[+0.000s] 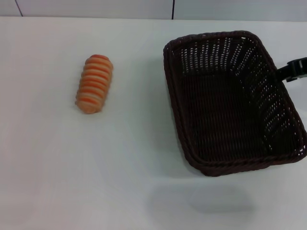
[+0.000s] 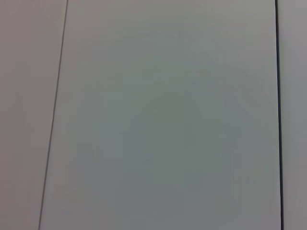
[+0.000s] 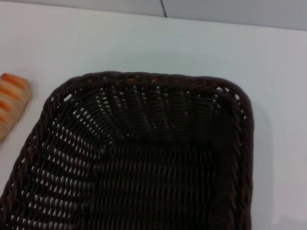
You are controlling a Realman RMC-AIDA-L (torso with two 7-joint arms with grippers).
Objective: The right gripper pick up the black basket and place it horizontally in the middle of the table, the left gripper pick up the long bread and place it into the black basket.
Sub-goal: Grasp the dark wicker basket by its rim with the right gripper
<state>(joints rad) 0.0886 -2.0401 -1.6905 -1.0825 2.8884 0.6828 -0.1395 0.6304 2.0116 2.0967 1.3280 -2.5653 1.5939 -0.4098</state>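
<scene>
The black basket (image 1: 230, 103) stands on the white table (image 1: 129, 158) at the right, its long side running away from me, and it holds nothing. In the right wrist view the basket (image 3: 139, 158) fills the lower part from close above. My right gripper (image 1: 293, 70) shows only as a black bar at the right edge, right by the basket's right rim. The long bread (image 1: 94, 84) lies on the table at the left, striped top up, apart from the basket. One end of the bread (image 3: 12, 103) also peeks into the right wrist view. My left gripper is out of view.
A pale wall with dark seams (image 1: 172, 9) runs behind the table's far edge. The left wrist view holds only pale flat panels (image 2: 163, 120) with thin dark seams. A wide stretch of bare tabletop lies between the bread and the basket.
</scene>
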